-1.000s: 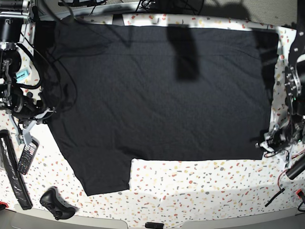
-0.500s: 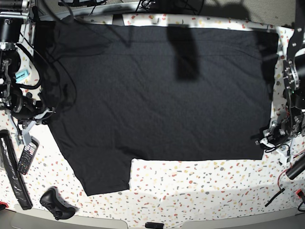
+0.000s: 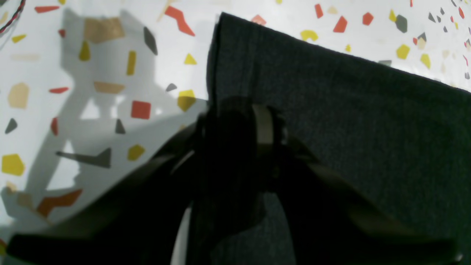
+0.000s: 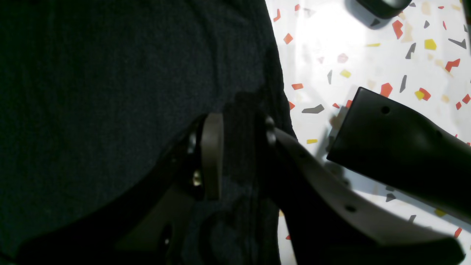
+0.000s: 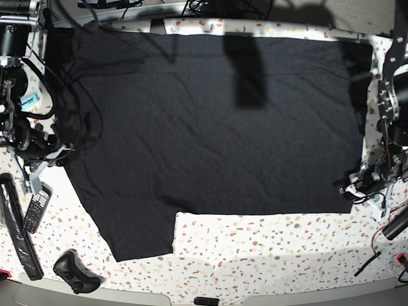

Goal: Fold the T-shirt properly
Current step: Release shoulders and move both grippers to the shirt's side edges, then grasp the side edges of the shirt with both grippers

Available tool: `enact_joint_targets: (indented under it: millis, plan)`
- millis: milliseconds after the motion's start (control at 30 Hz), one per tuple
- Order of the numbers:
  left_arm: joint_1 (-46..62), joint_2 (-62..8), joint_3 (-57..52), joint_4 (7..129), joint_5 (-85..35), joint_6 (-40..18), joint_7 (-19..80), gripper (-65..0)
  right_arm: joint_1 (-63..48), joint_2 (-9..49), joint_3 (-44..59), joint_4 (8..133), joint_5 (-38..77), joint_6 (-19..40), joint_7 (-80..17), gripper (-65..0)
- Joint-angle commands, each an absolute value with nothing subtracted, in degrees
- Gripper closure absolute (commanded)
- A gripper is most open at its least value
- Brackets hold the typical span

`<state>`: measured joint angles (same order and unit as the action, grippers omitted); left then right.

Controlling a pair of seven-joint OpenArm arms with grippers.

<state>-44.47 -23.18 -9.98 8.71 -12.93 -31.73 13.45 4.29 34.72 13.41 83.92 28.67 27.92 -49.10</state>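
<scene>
Black cotton, the T-shirt (image 5: pixel 217 121) lay spread plain-side up across the terrazzo table (image 5: pixel 268 245). I had the left gripper (image 3: pixel 239 121) pinching its corner and the right gripper (image 4: pixel 239 147) hovering over its edge, ready to lift a fold.

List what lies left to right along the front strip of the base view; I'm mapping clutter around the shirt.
Black strip → phone → game controller → T-shirt sleeve → bare table → left gripper → loose cables.
</scene>
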Motion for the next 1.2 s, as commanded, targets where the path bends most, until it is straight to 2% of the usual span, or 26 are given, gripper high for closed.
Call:
enact_joint_targets:
  millis: [0, 267, 467, 767, 967, 1133, 1167]
  plan:
    - [-46.2, -23.3, -10.0, 9.4, -13.6, -32.2, 13.1, -15.1, 5.4, 36.1, 13.9, 84.7, 29.2, 28.2, -48.1, -14.7]
    - [-46.2, -22.7, -10.0, 9.4, -13.5, -32.2, 12.6, -14.6, 5.4, 36.1, 13.9, 84.7, 29.2, 28.3, -47.7, -14.7]
    - [-46.2, -22.7, -10.0, 9.3, -13.5, -30.8, 10.7, 0.0, 6.4, 36.1, 13.9, 84.7, 29.2, 28.3, -45.8, -14.7]
    - [-46.0, -22.7, -10.0, 9.3, -13.4, -30.9, 7.6, 0.0, 10.6, 36.1, 13.9, 84.7, 29.2, 28.3, -45.8, -14.7]
    - [-45.9, -22.7, -10.0, 9.3, -6.9, -29.4, 8.9, 0.0, 12.2, 36.0, 13.6, 83.9, 29.1, 28.3, -43.3, -14.7]
    - [-45.9, -22.7, -10.0, 9.3, -7.0, -27.0, 10.7, 0.0, 21.1, 36.0, 7.1, 75.7, 26.1, 28.3, -45.1, -14.9]
    - [-45.9, -22.7, -10.0, 9.3, -7.0, -27.0, 10.7, 0.0, 23.8, 36.0, 4.8, 72.6, 25.6, 28.3, -45.5, -16.8]
